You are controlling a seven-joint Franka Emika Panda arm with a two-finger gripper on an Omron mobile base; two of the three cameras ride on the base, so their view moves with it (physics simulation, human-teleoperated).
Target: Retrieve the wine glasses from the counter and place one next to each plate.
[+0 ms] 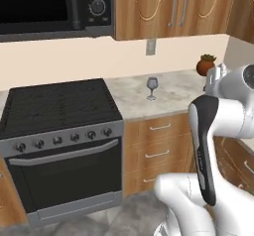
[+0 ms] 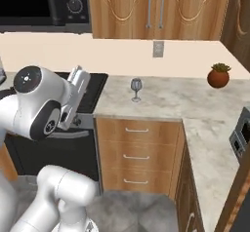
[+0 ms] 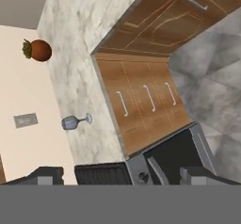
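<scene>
One wine glass stands upright on the beige marble counter, just right of the stove. In the hand view the wine glass appears sideways on the counter because the camera is rolled. My gripper is open: its two dark fingertips sit far apart at the bottom of that view with nothing between them. It is held high, well away from the glass, back in front of the counter. The plates are out of view.
A black stove with an oven door fills the left. A red potted plant sits at the counter's back corner. Wooden drawers run under the counter, cabinets and a microwave hang above. A dark appliance stands at the right.
</scene>
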